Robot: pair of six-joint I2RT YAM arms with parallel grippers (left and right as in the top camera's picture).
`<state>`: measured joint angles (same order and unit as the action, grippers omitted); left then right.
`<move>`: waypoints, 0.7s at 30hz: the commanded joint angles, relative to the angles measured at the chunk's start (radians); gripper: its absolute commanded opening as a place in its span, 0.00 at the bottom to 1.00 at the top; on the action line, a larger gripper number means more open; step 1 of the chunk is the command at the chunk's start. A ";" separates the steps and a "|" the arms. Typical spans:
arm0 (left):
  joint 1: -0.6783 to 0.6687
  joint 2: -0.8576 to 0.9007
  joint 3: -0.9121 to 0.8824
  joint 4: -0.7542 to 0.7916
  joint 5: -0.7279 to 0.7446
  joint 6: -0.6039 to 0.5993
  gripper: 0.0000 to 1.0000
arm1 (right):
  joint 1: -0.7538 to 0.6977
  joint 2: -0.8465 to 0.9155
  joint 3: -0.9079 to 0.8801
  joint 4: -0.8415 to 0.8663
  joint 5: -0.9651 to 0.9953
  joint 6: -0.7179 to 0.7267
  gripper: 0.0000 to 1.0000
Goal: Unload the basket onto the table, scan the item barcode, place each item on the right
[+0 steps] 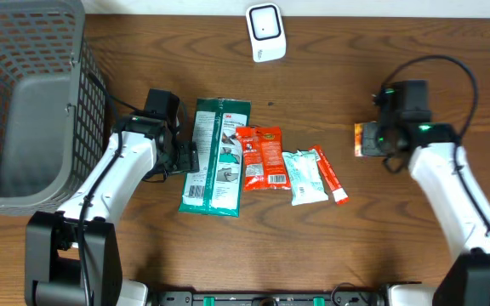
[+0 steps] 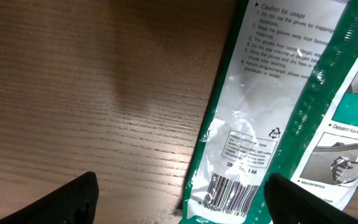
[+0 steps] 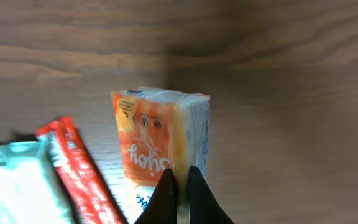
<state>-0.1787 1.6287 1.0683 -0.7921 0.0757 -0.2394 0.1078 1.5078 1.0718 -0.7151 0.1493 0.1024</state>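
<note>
The orange packet is seen from overhead to the right of the white scanner and nearer the robot, its long axis set front to back. In the right wrist view its near edge is pinched by the closed right gripper. In the left wrist view the left gripper is spread wide.

You have a dark wood-grain table under the left fingers, softly lit; a pale strip beyond them.
</note>
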 commanded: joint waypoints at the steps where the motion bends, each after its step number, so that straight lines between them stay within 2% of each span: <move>1: 0.000 -0.001 0.004 -0.003 -0.009 -0.002 0.86 | 0.147 0.023 0.007 -0.020 0.394 0.081 0.01; 8: 0.000 -0.001 0.004 -0.003 -0.009 -0.003 0.86 | 0.335 0.150 0.007 -0.011 0.639 0.111 0.01; 16: 0.000 -0.001 0.004 -0.003 -0.009 -0.003 0.86 | 0.360 0.291 0.007 0.013 0.601 0.137 0.01; 21: 0.000 -0.001 0.004 -0.003 -0.009 -0.002 0.86 | 0.362 0.304 0.007 0.016 0.588 0.137 0.07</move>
<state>-0.1787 1.6287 1.0683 -0.7921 0.0757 -0.2390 0.4652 1.8065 1.0718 -0.7021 0.7139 0.2142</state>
